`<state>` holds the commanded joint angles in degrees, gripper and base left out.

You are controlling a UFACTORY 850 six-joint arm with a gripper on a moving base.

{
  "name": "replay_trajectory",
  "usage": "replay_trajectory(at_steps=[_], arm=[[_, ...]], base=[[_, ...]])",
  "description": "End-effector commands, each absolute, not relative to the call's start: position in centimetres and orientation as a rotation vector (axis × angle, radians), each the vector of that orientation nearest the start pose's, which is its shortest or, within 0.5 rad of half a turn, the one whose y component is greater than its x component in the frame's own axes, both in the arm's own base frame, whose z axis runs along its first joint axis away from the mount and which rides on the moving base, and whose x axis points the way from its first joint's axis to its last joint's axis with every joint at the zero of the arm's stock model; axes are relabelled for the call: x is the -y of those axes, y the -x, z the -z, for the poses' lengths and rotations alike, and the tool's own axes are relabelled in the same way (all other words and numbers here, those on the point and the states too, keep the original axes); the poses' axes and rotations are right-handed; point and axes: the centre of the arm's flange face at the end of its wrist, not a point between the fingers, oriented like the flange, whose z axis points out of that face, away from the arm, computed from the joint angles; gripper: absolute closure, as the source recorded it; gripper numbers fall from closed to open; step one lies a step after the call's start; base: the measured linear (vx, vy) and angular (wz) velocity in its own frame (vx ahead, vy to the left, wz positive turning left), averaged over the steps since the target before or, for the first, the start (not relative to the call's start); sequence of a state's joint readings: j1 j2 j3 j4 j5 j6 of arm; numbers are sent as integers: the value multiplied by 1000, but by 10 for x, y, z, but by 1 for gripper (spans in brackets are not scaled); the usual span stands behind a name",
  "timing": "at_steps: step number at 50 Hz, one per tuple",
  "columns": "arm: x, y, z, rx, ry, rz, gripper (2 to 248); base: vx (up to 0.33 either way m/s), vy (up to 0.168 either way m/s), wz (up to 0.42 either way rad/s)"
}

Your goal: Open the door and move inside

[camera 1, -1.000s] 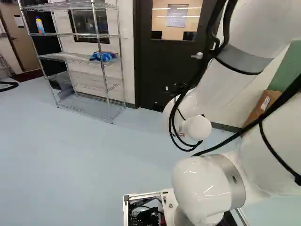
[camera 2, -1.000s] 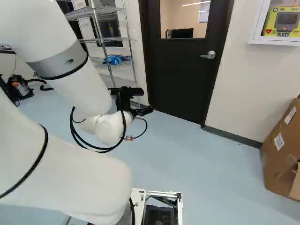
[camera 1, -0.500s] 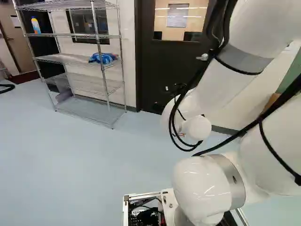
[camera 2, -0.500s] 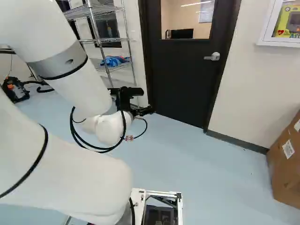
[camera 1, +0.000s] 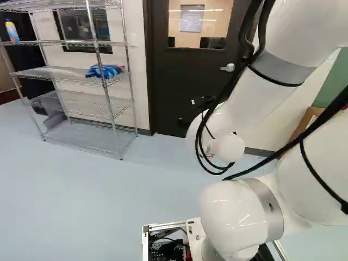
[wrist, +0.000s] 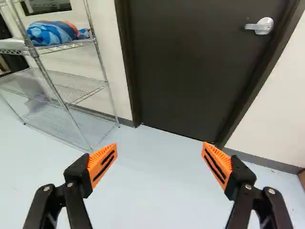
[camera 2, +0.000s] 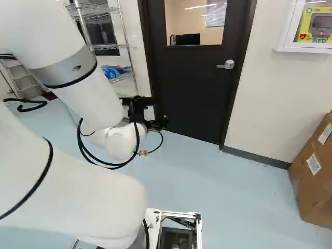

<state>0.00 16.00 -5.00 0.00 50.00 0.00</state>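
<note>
One metal rack [camera 1: 54, 74] stands at the left of the left base view, with blue cloth [camera 1: 104, 71] on it. It is near the door, so if you swing wide that way, you could bump it. Next comes your claw [wrist: 159, 147]. It is wide, with nothing in it, and it looks too low and too far off for the handle. Close it from here and you just pinch air. Ahead of you is the door [camera 2: 194, 93], and it is shut. Its silver handle [camera 2: 226, 65] is near the door's right side in the right base view. Grab it crooked and you may slip off; push before it turns and you may jam the claw. You can't tell which way the door swings. If it comes at you, your base could block it. Last, a big brown box [camera 2: 315, 176] sits on the floor by the wall. Turn too wide and you may hit it.
</note>
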Motion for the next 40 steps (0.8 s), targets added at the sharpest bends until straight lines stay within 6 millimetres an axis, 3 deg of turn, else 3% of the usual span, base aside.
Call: replay_trajectory(at_steps=[40], arm=[[0, -270, -366, 0, 2558, 1824, 3]], base=[[197, 13, -258]])
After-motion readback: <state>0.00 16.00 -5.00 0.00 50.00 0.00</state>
